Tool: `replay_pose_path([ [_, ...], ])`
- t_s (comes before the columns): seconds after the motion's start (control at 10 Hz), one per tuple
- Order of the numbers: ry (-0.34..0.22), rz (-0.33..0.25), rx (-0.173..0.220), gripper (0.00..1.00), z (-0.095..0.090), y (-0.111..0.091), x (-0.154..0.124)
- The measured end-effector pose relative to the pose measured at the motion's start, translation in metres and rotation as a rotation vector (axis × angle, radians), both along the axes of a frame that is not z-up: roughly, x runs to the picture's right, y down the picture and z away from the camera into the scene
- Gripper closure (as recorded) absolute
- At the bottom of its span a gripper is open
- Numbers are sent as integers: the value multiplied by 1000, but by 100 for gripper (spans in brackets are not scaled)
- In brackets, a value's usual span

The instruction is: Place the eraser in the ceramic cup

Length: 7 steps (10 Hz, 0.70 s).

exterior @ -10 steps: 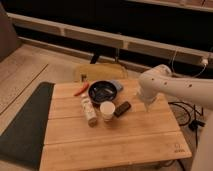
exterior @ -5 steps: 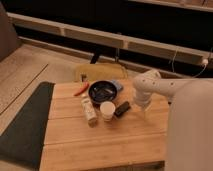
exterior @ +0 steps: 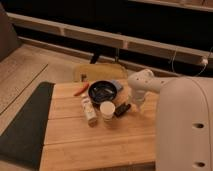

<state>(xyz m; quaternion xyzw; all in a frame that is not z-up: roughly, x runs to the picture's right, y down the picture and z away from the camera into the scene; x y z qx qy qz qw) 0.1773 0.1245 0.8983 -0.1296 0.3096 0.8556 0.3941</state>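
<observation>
The eraser (exterior: pixel 121 110) is a small dark block lying flat on the wooden table (exterior: pixel 95 142), just right of the ceramic cup (exterior: pixel 107 109). The cup is small, white and upright, in front of a dark bowl (exterior: pixel 102 91). My gripper (exterior: pixel 136 102) hangs from the white arm's wrist, pointing down just right of the eraser, close to it. It stands open with nothing in it. The arm's bulky white forearm (exterior: pixel 185 125) covers the table's right side.
A cream bottle-like object (exterior: pixel 90 112) lies left of the cup. A red thing (exterior: pixel 81 90) rests beside the bowl's left rim. A yellow chair seat (exterior: pixel 97 73) stands behind the table, and a dark mat (exterior: pixel 22 125) lies along its left.
The forearm has swung in and now fills the right of the view. The gripper has shifted a little left toward the eraser. The objects on the table have not moved.
</observation>
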Motion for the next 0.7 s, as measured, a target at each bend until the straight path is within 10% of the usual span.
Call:
replay_pose_path([
  [0.7,-6,-9,11,35,12,-6,1],
])
